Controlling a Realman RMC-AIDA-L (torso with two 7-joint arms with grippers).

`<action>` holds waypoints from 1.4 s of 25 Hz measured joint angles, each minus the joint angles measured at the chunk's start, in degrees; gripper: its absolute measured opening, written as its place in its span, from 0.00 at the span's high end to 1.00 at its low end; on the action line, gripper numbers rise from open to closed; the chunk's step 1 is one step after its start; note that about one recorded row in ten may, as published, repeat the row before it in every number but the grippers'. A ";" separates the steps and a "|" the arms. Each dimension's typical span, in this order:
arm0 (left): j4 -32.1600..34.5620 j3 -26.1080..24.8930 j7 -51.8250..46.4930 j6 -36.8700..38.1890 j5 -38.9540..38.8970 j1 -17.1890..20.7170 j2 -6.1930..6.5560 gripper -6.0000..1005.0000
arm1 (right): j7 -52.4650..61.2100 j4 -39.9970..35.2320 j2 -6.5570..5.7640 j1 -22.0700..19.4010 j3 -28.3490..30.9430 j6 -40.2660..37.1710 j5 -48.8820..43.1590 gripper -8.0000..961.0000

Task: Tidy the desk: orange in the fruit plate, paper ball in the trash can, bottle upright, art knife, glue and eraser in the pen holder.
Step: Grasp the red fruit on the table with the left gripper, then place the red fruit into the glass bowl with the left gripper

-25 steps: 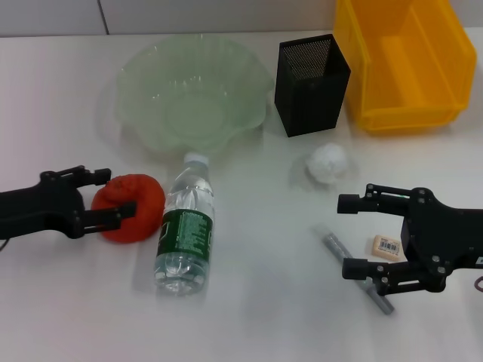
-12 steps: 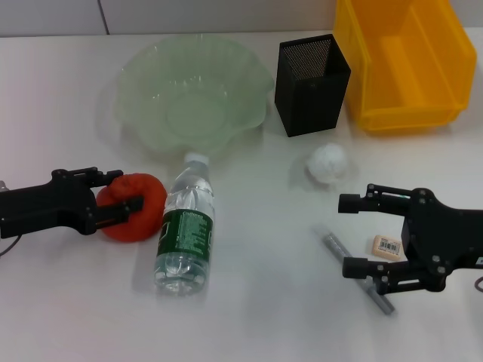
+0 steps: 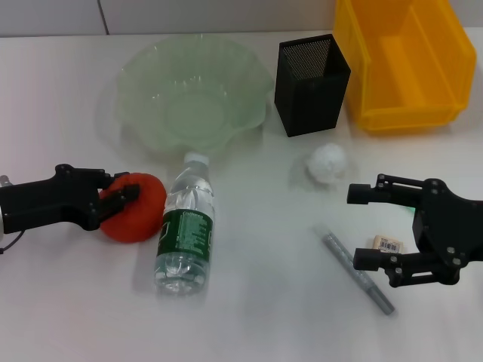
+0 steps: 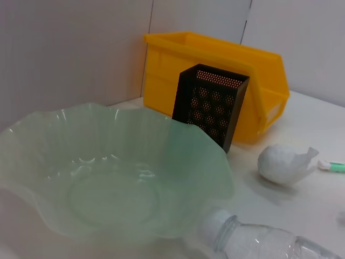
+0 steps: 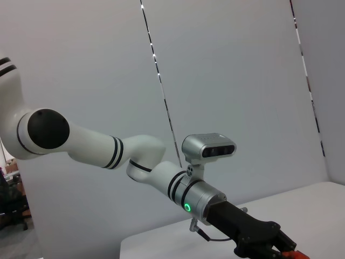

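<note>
Gripping the orange (image 3: 134,217) looks like the step in hand: the left gripper (image 3: 121,196) has its fingers closed in around the fruit on the table, just beside the lying bottle (image 3: 184,234), so next it needs a lift and carry over to the plate (image 3: 256,83). The right gripper (image 3: 365,226) hangs wide open and empty near the eraser (image 3: 388,243). Can't really see how firmly the far finger bites, and the glue isn't anywhere I can spot.

Left gripper (image 3: 119,194) low at left, closed; right gripper (image 3: 364,227) spread wide.
</note>
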 joint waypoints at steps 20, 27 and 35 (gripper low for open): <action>2.24 -3.90 -6.71 6.86 -17.98 -4.72 2.19 0.83 | -0.70 0.85 0.26 -0.48 6.34 1.05 0.03 0.11; 0.07 -0.90 -9.67 -9.44 -15.69 -12.29 0.29 0.83 | -0.76 2.88 0.52 -0.39 7.55 4.24 0.03 0.11; -2.07 8.01 -13.15 -22.85 -14.98 -14.99 -0.71 0.73 | -1.12 4.71 0.63 -0.37 7.26 7.02 0.02 0.11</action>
